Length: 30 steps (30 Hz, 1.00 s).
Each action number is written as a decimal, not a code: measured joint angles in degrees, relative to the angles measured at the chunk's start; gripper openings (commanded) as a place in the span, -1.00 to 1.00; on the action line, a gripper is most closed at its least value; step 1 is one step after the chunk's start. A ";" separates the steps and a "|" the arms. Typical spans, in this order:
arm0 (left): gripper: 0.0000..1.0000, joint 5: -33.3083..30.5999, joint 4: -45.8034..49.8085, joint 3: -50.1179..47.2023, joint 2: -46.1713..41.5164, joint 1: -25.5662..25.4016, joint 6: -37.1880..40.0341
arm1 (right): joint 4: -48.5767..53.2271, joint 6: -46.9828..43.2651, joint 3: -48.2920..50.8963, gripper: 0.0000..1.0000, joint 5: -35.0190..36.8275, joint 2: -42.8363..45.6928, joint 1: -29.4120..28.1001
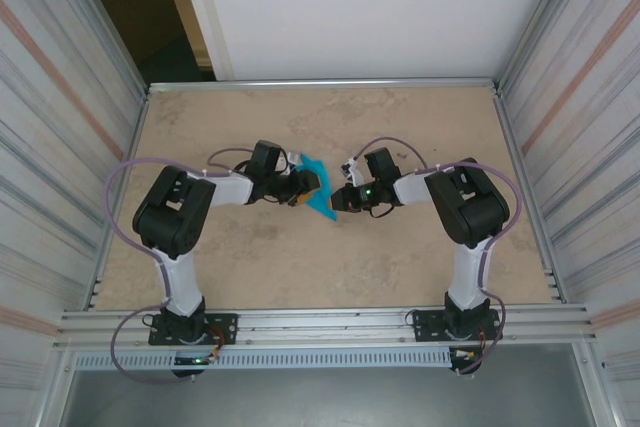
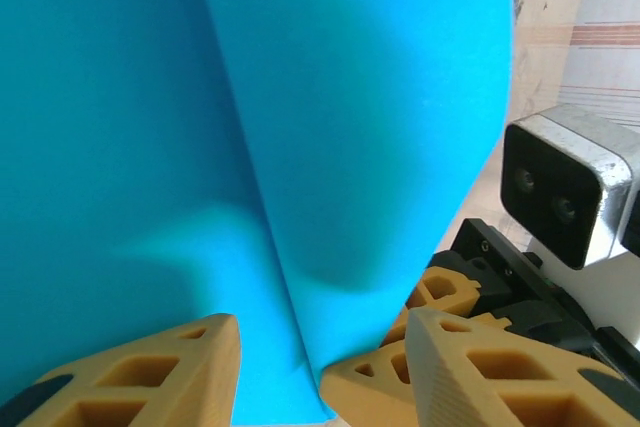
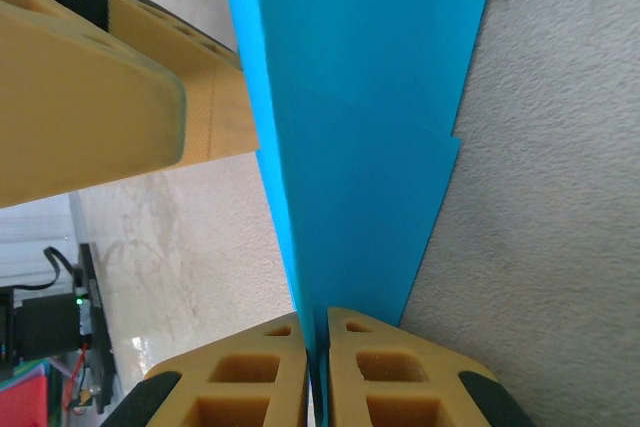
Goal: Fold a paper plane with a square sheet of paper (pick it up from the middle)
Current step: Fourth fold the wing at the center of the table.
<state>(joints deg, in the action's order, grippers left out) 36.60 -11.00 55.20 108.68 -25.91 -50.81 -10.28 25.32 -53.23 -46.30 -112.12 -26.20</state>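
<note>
While my right end effector (image 3: 318, 322) is clenched on the paper plane (image 3: 360, 97), my left end effector (image 2: 320, 319) straddles its fold, released. Beige tabletop (image 3: 560, 247) beneath.

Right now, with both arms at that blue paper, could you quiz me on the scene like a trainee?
1. True or false: the right gripper is shut on the blue paper.
2. Where is the paper? A) between the two grippers B) far from both C) behind the right one.
3. Do the fingers of the left gripper stand together or apart?
Key: 1 true; 2 A; 3 apart, with paper between them.
</note>
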 measured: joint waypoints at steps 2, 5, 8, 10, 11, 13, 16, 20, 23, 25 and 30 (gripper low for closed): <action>-0.04 0.00 0.22 0.00 0.17 0.02 -0.02 | 0.09 0.66 0.00 -0.76 -0.52 -0.11 0.20; -0.06 0.02 0.26 0.00 0.17 0.00 -0.02 | 0.24 1.29 0.00 -0.76 -1.33 -0.33 0.37; -0.09 0.04 0.28 0.11 0.17 0.00 0.00 | 0.63 1.49 -0.15 -0.76 -1.73 -0.48 0.52; -0.09 0.09 0.48 0.59 0.17 0.00 0.15 | 0.92 1.62 -0.39 -0.76 -1.97 -0.72 0.72; -0.09 0.17 0.76 1.03 0.17 -0.02 0.42 | 1.18 1.70 -0.59 -0.76 -2.19 -0.83 0.72; -0.09 0.22 1.31 2.08 0.17 -0.09 0.92 | 1.51 1.75 -0.90 -0.76 -2.58 -1.07 0.74; -0.09 0.24 1.84 3.37 0.17 -0.22 1.53 | 2.19 2.14 -1.29 -0.76 -2.80 -1.27 0.83; -0.11 -0.22 3.93 4.55 0.20 -0.70 2.40 | 2.86 2.58 -1.77 -0.76 -2.95 -1.51 0.85; -0.12 -0.28 5.03 4.92 0.20 -1.14 2.97 | 3.39 2.60 -2.12 -0.75 -3.13 -1.73 0.96; -0.10 -0.44 5.95 5.31 0.24 -1.22 3.15 | 3.78 2.69 -2.40 -0.74 -3.54 -1.99 1.09; -0.01 -1.77 8.35 6.60 0.44 -1.49 3.52 | 4.76 2.73 -3.04 -0.73 -3.96 -2.23 1.11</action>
<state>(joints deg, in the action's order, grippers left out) 34.83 -2.66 61.80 109.12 -27.40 -47.29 -5.52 28.05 -56.27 -50.26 -114.34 -25.08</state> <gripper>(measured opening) 0.480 0.133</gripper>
